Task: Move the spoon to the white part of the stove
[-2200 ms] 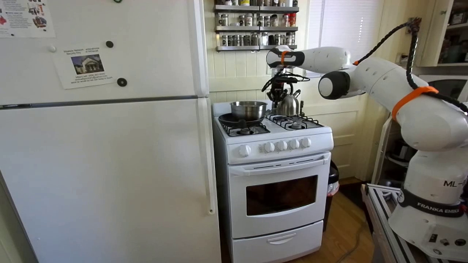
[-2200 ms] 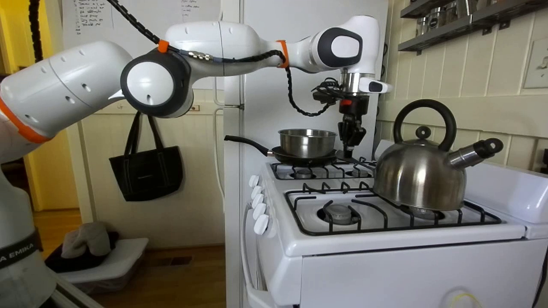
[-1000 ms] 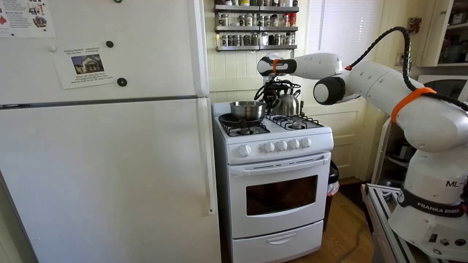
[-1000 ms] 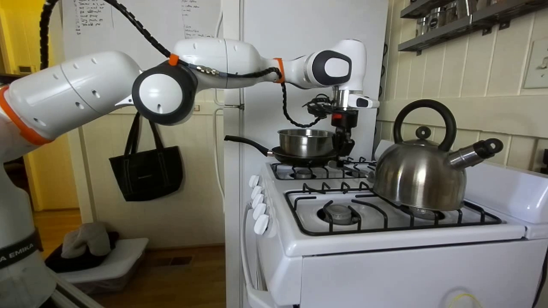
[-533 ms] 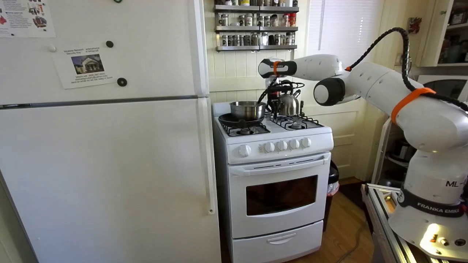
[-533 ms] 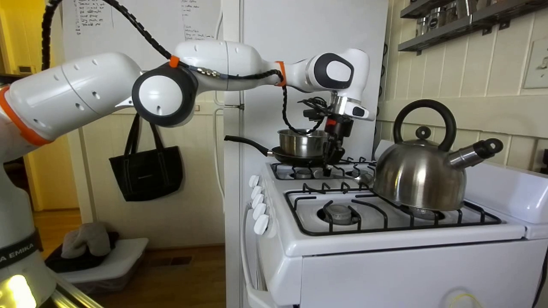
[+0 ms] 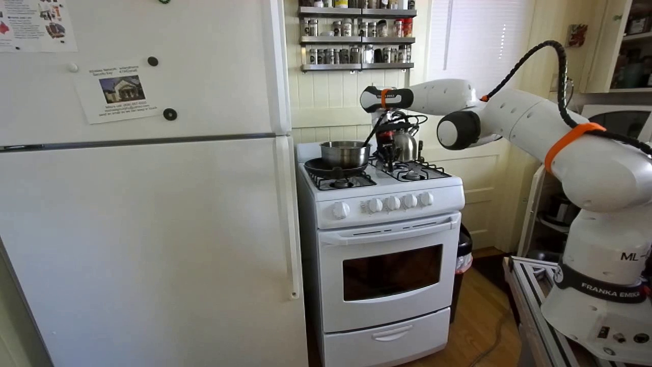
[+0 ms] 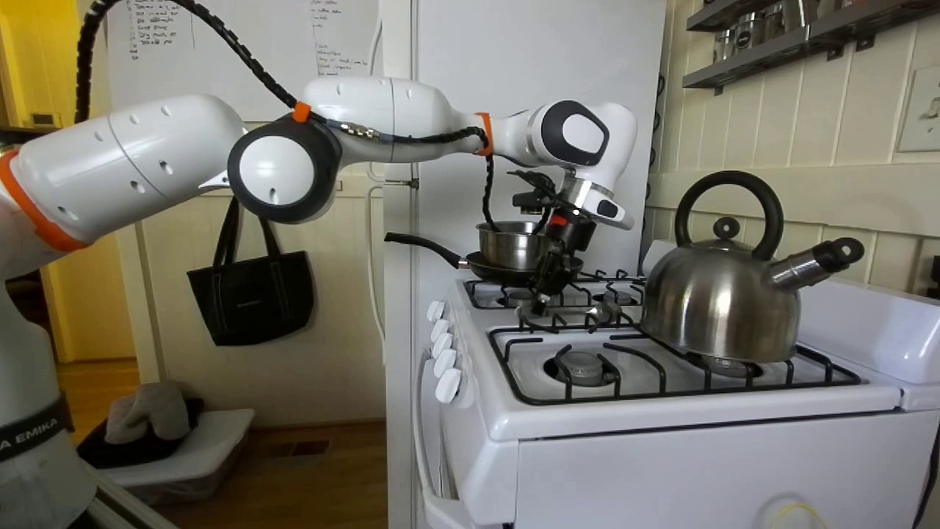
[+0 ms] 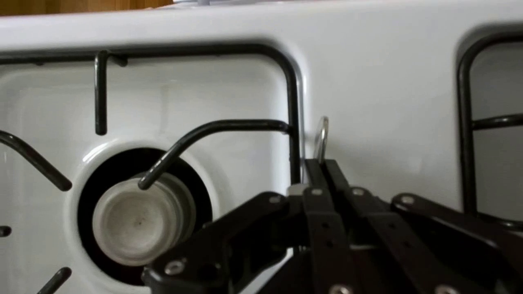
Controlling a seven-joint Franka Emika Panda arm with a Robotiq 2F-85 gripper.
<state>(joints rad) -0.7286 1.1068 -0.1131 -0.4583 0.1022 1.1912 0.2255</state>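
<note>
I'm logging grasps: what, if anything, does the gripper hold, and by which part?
The gripper holds the spoon by its handle, close to the end.

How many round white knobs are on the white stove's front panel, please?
5: in an exterior view, the leftmost round white knob sits apart; a second, third, fourth and fifth follow rightward along the front panel; none appears hidden.
</note>
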